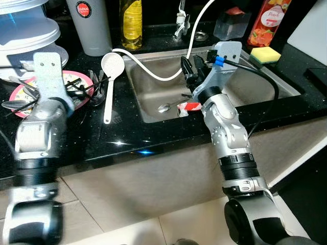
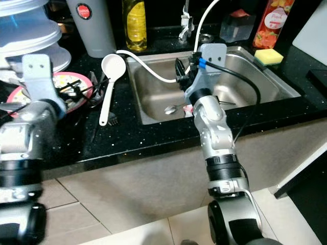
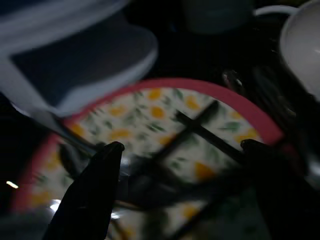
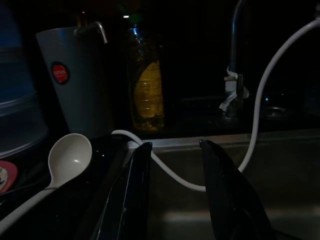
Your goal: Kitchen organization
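Note:
A pink-rimmed flowered plate [image 1: 24, 93] on the black counter holds several dark utensils and a metal spoon. My left gripper [image 3: 180, 147] hovers just above that plate, open, with nothing between its fingertips [image 3: 112, 150]. A white ladle [image 1: 110, 71] lies beside the plate, its bowl towards the back. My right gripper [image 1: 189, 69] hangs open and empty over the steel sink [image 1: 148, 84], pointing at the back wall. In the sink lie a metal spoon [image 1: 164, 107] and a red and white wrapper [image 1: 188, 106].
A white hose [image 1: 153, 73] runs from the tap across the sink. At the back stand a grey jug [image 1: 93, 25], an oil bottle [image 1: 131, 23], a clear container [image 1: 232, 23] and a red bottle [image 1: 265, 23]. A yellow sponge [image 1: 265, 54] lies by the sink. Stacked white dishes [image 1: 25, 35] stand far left.

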### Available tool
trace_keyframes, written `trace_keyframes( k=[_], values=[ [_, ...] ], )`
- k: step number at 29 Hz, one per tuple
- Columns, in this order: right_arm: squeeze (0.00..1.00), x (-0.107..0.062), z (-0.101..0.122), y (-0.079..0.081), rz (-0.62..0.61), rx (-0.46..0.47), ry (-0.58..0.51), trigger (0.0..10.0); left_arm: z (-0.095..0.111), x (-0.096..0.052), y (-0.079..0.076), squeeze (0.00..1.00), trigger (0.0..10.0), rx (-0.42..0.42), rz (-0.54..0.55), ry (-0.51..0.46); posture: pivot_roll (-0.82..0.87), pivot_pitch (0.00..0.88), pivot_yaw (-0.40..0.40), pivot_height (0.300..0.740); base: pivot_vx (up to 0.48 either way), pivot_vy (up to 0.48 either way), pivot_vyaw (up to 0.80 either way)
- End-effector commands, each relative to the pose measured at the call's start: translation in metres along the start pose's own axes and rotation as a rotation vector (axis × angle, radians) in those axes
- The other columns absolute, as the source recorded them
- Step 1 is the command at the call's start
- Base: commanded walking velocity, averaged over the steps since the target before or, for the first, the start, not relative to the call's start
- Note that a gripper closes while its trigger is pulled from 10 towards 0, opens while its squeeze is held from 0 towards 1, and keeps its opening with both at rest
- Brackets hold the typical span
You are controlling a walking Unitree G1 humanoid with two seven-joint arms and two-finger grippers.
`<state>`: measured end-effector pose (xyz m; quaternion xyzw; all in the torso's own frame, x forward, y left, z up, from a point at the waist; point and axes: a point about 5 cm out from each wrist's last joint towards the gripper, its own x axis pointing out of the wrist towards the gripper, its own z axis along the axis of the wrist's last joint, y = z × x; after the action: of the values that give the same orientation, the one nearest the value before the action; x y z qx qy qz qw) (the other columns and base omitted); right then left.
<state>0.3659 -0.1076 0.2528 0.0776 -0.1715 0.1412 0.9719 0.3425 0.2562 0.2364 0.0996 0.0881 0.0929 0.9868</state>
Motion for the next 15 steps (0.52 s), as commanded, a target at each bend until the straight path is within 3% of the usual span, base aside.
trace_keyframes(
  k=[1,2,6,7,8,9,11,12,13,15],
  values=[
    [0.0,0.001,0.002,0.001,0.001,0.006,-0.007,10.0,0.005,0.002,0.012,0.0,10.0,0.072,-0.015,0.002,-0.02,0.0,0.011,0.74,0.0,0.0,0.0],
    [0.0,0.001,0.002,0.001,0.001,0.006,-0.007,10.0,0.005,0.002,0.012,0.0,10.0,0.072,-0.015,0.002,-0.02,0.0,0.011,0.74,0.0,0.0,0.0],
    [0.0,-0.001,0.0,0.001,-0.011,0.011,-0.006,10.0,0.002,0.003,0.033,0.0,10.0,0.242,-0.038,0.041,-0.02,0.0,0.024,0.74,0.0,0.0,0.0],
    [0.0,-0.001,0.0,0.001,-0.011,0.011,-0.006,10.0,0.002,0.003,0.033,0.0,10.0,0.242,-0.038,0.041,-0.02,0.0,0.024,0.74,0.0,0.0,0.0],
    [0.0,-0.002,0.0,0.0,-0.014,0.011,-0.005,10.0,-0.001,0.002,0.032,0.0,8.5,0.27,-0.068,0.051,-0.02,0.0,0.026,0.74,0.0,0.0,0.0],
    [0.0,-0.003,0.0,-0.001,-0.017,0.01,-0.004,10.0,-0.002,0.001,0.031,0.0,8.4,0.293,-0.092,0.058,-0.02,0.0,0.027,0.74,0.0,0.0,0.0],
    [0.0,-0.003,-0.001,-0.001,-0.02,0.01,-0.003,10.0,-0.003,0.0,0.031,0.0,8.5,0.316,-0.113,0.065,-0.02,0.0,0.029,0.74,0.0,0.0,0.0],
    [0.0,-0.004,-0.001,-0.002,-0.024,0.009,-0.003,10.0,-0.003,-0.002,0.029,0.0,10.0,0.336,-0.162,0.065,-0.02,0.0,0.031,0.74,0.0,0.0,0.0],
    [0.0,-0.004,-0.001,-0.002,-0.024,0.009,-0.003,10.0,-0.003,-0.002,0.029,0.0,10.0,0.336,-0.162,0.065,-0.02,0.0,0.031,0.74,0.0,0.0,0.0],
    [0.0,-0.004,-0.001,-0.003,-0.029,0.007,-0.003,10.0,0.001,-0.009,0.021,0.0,10.0,0.343,-0.297,0.039,-0.02,0.0,0.032,0.74,0.0,0.0,0.0]
  ],
)
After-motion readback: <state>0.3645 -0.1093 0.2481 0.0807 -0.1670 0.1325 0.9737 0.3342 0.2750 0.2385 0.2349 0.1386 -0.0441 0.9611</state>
